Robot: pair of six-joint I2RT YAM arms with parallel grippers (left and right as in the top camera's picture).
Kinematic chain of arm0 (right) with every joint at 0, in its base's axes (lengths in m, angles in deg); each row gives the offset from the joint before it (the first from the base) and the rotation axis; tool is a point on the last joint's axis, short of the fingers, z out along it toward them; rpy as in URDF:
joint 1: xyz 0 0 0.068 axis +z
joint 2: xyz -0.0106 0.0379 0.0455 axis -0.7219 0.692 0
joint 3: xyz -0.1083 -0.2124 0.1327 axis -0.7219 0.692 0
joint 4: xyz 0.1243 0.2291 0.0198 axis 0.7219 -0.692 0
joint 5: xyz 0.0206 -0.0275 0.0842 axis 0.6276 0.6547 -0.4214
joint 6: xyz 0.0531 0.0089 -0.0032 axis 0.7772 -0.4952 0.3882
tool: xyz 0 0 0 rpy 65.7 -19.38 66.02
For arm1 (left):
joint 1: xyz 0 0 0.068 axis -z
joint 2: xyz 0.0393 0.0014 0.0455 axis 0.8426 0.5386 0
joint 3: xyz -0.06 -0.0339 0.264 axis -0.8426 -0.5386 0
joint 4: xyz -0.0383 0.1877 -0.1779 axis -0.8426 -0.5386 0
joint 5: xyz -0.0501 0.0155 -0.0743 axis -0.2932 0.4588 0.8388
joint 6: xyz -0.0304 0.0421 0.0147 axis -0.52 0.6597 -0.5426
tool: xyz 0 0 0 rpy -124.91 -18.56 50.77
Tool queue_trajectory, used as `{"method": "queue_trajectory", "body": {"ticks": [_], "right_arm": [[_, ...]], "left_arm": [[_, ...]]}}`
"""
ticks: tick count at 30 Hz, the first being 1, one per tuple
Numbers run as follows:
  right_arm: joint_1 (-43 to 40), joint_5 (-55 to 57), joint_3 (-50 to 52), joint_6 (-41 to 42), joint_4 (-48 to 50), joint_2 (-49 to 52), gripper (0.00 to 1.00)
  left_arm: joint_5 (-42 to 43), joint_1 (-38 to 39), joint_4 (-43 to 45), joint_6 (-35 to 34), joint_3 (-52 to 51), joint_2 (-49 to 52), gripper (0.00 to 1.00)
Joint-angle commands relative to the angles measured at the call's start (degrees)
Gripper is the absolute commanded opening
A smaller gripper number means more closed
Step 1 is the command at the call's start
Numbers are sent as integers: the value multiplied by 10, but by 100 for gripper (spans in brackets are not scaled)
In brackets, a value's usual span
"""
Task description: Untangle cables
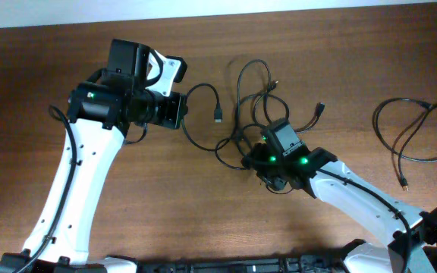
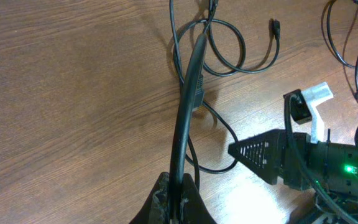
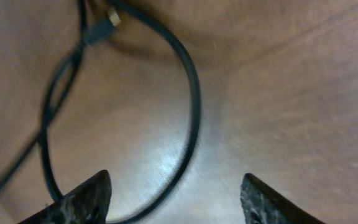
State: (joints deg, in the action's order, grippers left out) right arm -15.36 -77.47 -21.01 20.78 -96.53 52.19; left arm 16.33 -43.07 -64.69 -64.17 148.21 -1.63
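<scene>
Overhead, open counter (image 1: 317, 45) lay around your tangled cables (image 1: 237, 121). Your left claw (image 2: 176, 198) pinched one of them; your right claw (image 3: 176, 190) gaped wide over a loop (image 3: 193, 99).

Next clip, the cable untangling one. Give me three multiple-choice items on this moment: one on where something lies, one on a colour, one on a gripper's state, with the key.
1. Where does the lone cable lie?
A. on the right side of the table, apart from the tangle
B. inside the tangle
C. hanging off the table's edge

2. What colour are the cords in the tangle?
A. white
B. red
C. black

3. What is the left gripper doing?
A. open above bare table
B. shut on a cable
C. out of every view

Key: 1 A, the overhead view shows it alone on the right. 2 C, every cord there is black. 3 B, the left wrist view shows its fingers closed on a cable running up from them.
</scene>
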Motion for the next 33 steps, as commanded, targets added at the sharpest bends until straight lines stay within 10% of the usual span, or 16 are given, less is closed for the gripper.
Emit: {"method": "queue_trajectory", "body": {"ticks": [1,11,14,21,26,33], "right_arm": [[29,68,3,24,37,28,58],[58,75,2,-74,106,92,7],[58,102,-2,-159,93,43,4],[-4,424,-15,-165,-272,-147,4],[-202,455,-15,-112,-388,-188,4],[-312,350,-15,-119,-373,-186,4]], "left_arm": [[1,-2,1,10,7,-7,0],[-35,-2,-10,10,6,-7,0],[-113,-3,-25,-16,5,-7,0],[-393,-5,-72,-190,5,-7,0],[-490,-99,-83,-247,5,-7,0],[-269,-284,-62,-290,5,-7,0]]}}
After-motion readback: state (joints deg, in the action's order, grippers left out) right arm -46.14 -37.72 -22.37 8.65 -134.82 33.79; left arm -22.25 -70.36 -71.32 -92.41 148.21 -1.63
